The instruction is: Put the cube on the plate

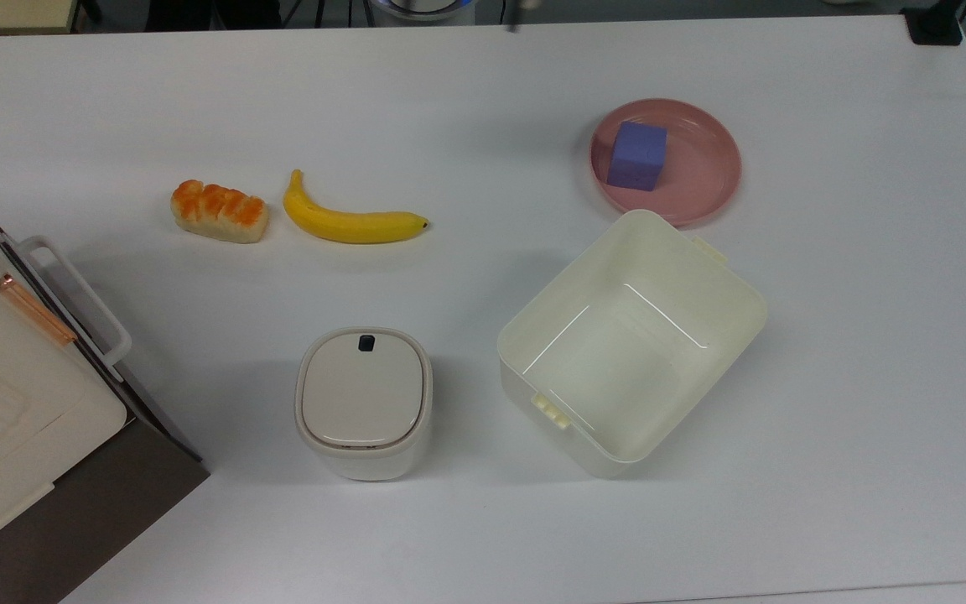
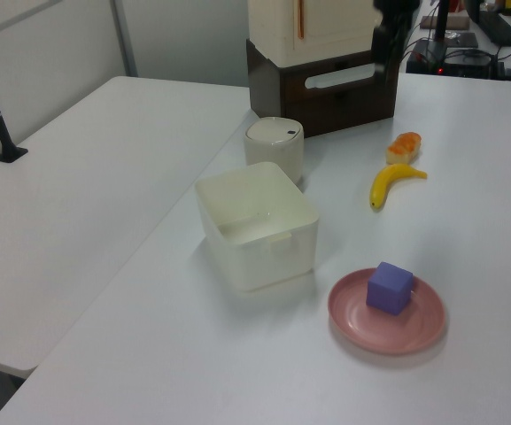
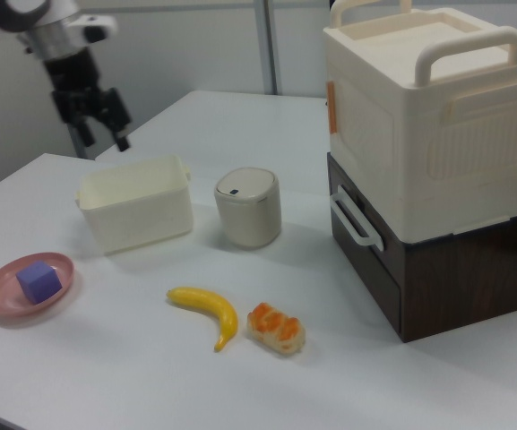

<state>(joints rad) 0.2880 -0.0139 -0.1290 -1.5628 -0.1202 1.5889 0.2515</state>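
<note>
— What's on the white table [image 1: 869, 335]?
— The blue-violet cube [image 1: 637, 156] sits on the pink plate [image 1: 705, 176], toward the top view's left of it, just beside the cream tub [image 1: 734, 315].
— And the gripper [image 3: 101, 130]?
— Raised high, well apart from the cube, above the tub in the right view. Its fingers are spread, holding nothing, pointing down from the arm's white wrist [image 3: 56, 36].
</note>
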